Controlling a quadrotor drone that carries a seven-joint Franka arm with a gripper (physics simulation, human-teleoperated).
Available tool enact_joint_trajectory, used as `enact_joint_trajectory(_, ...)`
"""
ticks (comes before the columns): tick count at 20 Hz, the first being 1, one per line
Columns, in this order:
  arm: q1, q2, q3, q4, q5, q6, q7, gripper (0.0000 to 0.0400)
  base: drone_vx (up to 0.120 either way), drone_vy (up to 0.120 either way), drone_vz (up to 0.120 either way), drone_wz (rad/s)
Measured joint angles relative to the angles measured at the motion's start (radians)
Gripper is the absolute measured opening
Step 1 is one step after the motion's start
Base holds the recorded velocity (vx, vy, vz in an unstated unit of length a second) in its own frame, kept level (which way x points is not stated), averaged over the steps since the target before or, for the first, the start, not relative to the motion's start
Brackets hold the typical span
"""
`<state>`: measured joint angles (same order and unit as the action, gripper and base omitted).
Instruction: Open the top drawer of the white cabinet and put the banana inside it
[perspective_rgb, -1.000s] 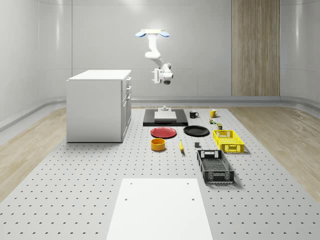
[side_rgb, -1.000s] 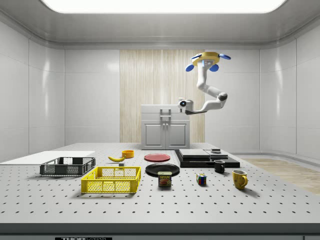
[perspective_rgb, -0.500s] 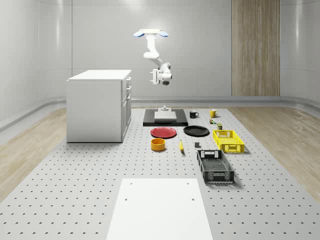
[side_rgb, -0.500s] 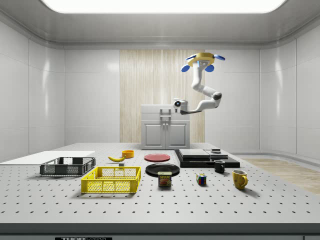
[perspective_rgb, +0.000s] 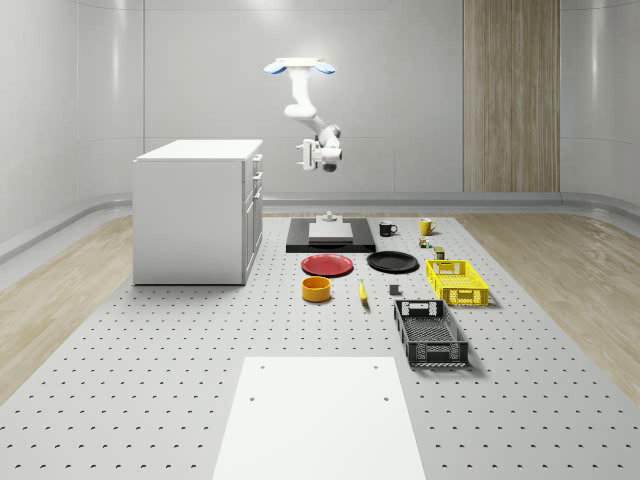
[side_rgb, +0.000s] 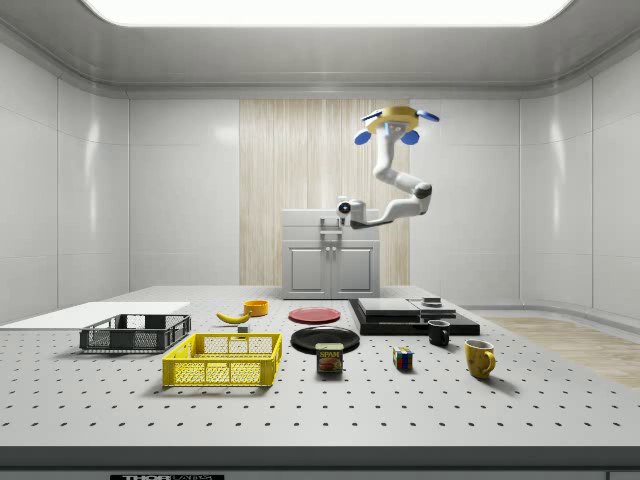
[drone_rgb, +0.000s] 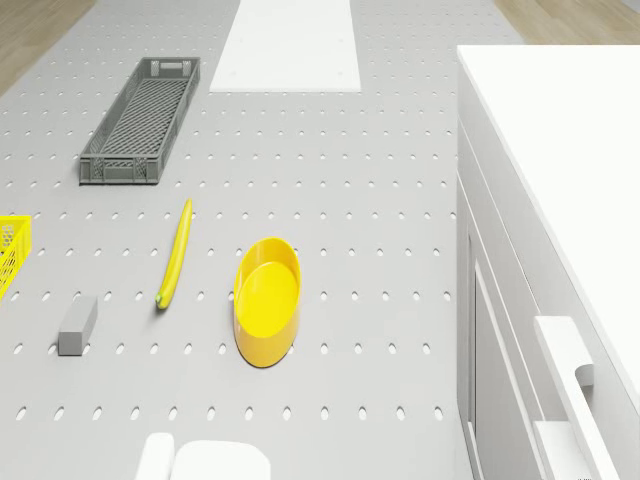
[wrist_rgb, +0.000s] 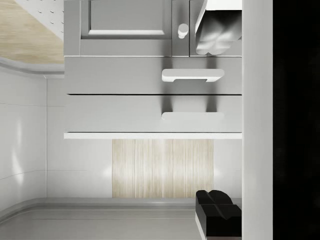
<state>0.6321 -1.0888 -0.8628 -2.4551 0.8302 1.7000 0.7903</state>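
The white cabinet (perspective_rgb: 195, 210) stands at the whole-scene view's left, its drawers shut. In the wrist view the top drawer handle (wrist_rgb: 192, 116) lies just under the cabinet's top edge. The banana (perspective_rgb: 362, 291) lies flat on the table beside a yellow bowl (drone_rgb: 267, 300), and the drone view has the banana (drone_rgb: 175, 255) too. The drone (perspective_rgb: 300, 67) hovers high over the table off the cabinet's front. My gripper (perspective_rgb: 305, 156) hangs at top-drawer height, apart from the cabinet and facing it. In the wrist view my gripper (wrist_rgb: 218, 120) is open with nothing between its fingers (wrist_rgb: 217, 207).
A red plate (perspective_rgb: 327, 264), a black plate (perspective_rgb: 392, 262) and a black slab (perspective_rgb: 330, 235) lie in front of the cabinet. A yellow crate (perspective_rgb: 456, 281) and a grey crate (perspective_rgb: 430, 333) stand to the whole-scene view's right. A white sheet (perspective_rgb: 318, 415) lies nearest that camera.
The drone with its arm has shifted toward the cabinet, leftward in both the whole-scene and side views. The gripper is closer to the drawer fronts. The banana has not moved.
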Motion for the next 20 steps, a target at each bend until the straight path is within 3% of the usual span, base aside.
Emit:
enact_joint_trajectory(2,0.005,-0.005,-0.001,-0.001,-0.004,0.004,0.003,0.04,0.12,-0.04,0.0,0.0)
enact_joint_trajectory(7,0.016,-0.017,0.012,-0.017,0.001,0.033,0.008,0.04,0.0,0.0,0.0,0.0)
enact_joint_trajectory(20,0.055,-0.025,0.119,-0.101,0.087,0.174,-0.009,0.04,0.0,0.0,0.0,0.0)
